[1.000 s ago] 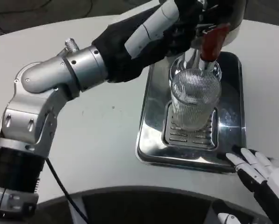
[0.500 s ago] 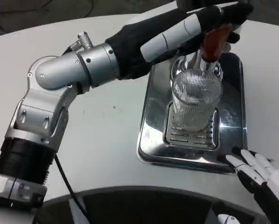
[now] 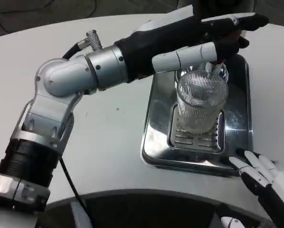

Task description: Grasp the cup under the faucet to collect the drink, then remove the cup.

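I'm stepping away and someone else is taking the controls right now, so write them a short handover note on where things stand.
Left hand: reached across over the top of the cup, at the faucet; whether its fingers grip the handle cannot be told.
Right hand: fingers spread, holding nothing, at the near right corner of the steel drip tray.
Cup: ribbed clear glass, upright on the tray's grate, directly below the faucet; neither hand holds it.
Done: cup is in place under the faucet.
Left: collect the drink (fill level is unclear), then grasp the cup and take it away.
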Available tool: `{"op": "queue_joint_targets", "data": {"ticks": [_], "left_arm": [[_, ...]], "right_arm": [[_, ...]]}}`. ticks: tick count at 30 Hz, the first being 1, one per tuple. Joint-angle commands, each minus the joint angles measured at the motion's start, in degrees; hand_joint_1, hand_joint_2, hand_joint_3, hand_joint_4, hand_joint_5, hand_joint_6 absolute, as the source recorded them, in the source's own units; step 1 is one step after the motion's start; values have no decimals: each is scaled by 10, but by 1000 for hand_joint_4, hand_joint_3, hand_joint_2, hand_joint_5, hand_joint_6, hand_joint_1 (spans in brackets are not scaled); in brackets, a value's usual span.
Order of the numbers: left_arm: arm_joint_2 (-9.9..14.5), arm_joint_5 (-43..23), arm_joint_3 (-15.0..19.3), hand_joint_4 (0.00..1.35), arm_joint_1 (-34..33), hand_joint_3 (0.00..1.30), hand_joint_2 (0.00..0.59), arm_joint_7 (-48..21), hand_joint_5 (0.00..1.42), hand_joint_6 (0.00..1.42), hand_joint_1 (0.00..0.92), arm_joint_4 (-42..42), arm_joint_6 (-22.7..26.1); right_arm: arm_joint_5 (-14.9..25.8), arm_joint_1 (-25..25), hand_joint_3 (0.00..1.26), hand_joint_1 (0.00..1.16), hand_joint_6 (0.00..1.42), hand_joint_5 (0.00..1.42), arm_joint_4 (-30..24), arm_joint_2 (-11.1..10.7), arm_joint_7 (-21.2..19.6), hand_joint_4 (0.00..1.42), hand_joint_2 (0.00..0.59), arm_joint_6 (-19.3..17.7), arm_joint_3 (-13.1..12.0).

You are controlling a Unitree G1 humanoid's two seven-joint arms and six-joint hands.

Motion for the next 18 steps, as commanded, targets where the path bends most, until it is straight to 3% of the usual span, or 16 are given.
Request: {"op": "queue_joint_targets", "data": {"ticks": [1,18], "left_arm": [[1,46,-28,26,4,97,46,4,114,124,0,15,-42],[9,87,-54,0,-6,90,41,22,98,98,0,50,-106]], "right_arm": [[9,3,114,241,0,0,-3,5,-4,0,426,6,-6],[22,-6,131,241,0,0,0,10,-4,0,426,13,-7]]}}
